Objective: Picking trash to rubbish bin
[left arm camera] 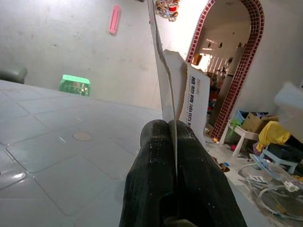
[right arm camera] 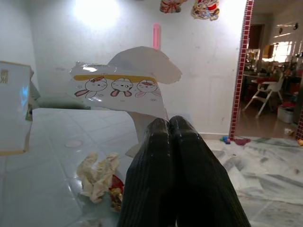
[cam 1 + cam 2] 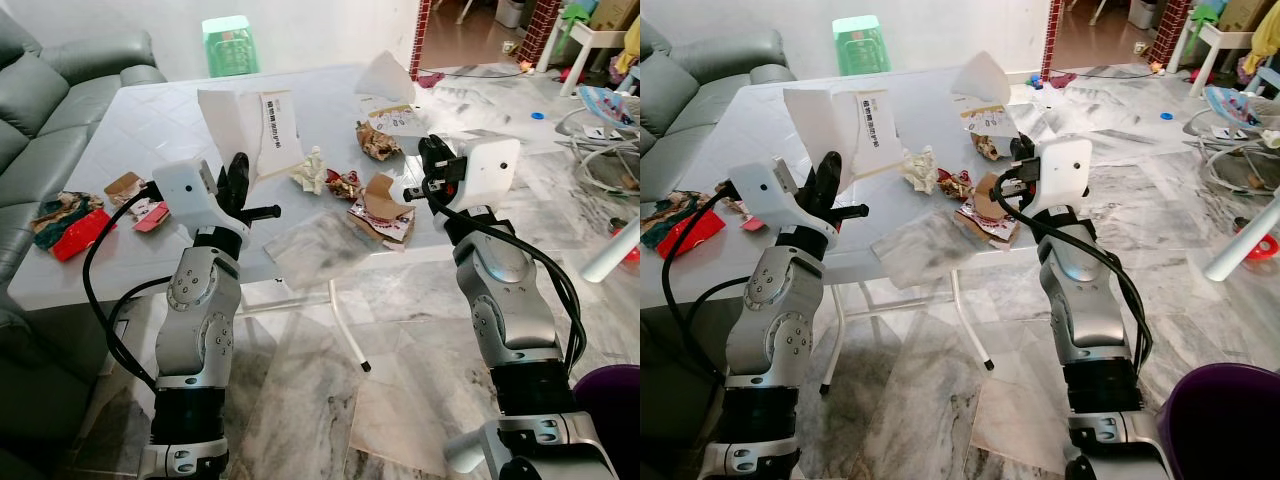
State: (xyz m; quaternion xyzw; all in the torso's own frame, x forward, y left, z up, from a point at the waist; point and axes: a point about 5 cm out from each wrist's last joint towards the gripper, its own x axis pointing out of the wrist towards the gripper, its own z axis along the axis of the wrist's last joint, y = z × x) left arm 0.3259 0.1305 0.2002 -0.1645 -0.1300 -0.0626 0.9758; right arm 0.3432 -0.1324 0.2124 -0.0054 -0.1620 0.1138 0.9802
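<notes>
Left claw (image 1: 173, 137): its two black fingers are pressing together on the lower edge of a torn white cardboard piece (image 3: 252, 132), a flat, stiff sheet with ragged edges and a column of black print down one face. The sheet is standing upright above the near-left part of the table (image 3: 150, 115).

Right claw (image 2: 169, 126): its fingers are likewise pinching tight, holding a glossy white wrapper (image 2: 124, 87) by its lower edge. The wrapper is thin and curved, with a yellow band and a row of cartoon rabbits printed across it, and it is rising above the right side of the table.

Table: a smooth, pale grey top with moulded square panels, resting on thin white metal legs (image 3: 345, 330).

Remaining trash on the table: a crumpled cream paper ball (image 3: 311, 168) is lying near the middle; a torn brown cardboard packet (image 3: 382, 212) with red print is lying just right of it, near the front edge; a flat, clear plastic bag (image 3: 315, 240) is lying at the near edge between the two arms; red and brown scraps (image 3: 75, 222) are lying at the far-left edge, beside a grey sofa (image 3: 40, 90).

Surroundings: a marbled tile floor (image 3: 400, 330) is lying beneath the table, and the rim of a dark purple bin (image 3: 1230, 425) is showing at the near right.
</notes>
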